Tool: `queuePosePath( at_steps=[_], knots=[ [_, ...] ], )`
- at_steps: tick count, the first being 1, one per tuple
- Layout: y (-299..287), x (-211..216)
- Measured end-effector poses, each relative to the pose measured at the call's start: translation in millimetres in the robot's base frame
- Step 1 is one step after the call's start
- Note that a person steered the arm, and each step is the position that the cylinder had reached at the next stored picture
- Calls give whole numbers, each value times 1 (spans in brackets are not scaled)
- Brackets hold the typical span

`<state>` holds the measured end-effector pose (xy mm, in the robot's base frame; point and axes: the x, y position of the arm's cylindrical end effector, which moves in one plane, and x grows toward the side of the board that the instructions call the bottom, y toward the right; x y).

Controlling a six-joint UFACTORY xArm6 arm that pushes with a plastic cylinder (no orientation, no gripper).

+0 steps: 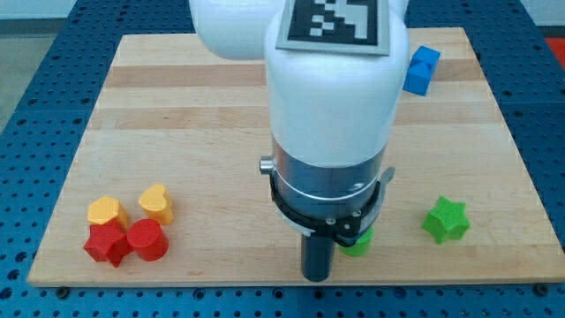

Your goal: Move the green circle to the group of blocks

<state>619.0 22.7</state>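
The single camera view looks down across a pale wooden tabletop (177, 106), with the white arm (331, 88) filling the middle of the frame. Its end effector is a plain dark rod with no jaws, so there is nothing to open or close and it grips nothing. The rod's lower end, the tip (316, 277), sits close to the near edge of the tabletop.

Just to the right of the rod, and touching or nearly touching it, a small patch of green shows: most likely the green circle (357, 245), though the arm's collar hides so much of it that the shape cannot be confirmed. The tip stands on its left side, which looks like the wrong side for the job, since the group lies to the left.

That group sits at the near left corner: a yellow block (107, 212) and a yellow heart (156, 202) behind, a red star (107, 245) and a red round block (147, 239) in front, all packed closely. The green circle is well apart from them.

A green star (445, 220) rests to the right, near the circle but clear of it. A blue block (422, 70) lies at the far right, partly behind the arm.

By this reading, the tip needs to pass round to the circle's right before a leftward push can begin.
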Motion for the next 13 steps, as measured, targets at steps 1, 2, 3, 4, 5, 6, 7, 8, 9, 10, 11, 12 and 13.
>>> queuePosePath(
  at_steps=[1,2,3,4,5,6,7,8,9,10,11,12,13],
  knots=[
    [0,0],
    [4,-15],
    [4,-52],
    [20,-33],
    [44,-21],
    [44,-46],
    [67,-21],
    [105,-20],
    [112,-62],
    [112,-86],
    [138,-123],
    [224,-103],
    [261,-16]
  ],
)
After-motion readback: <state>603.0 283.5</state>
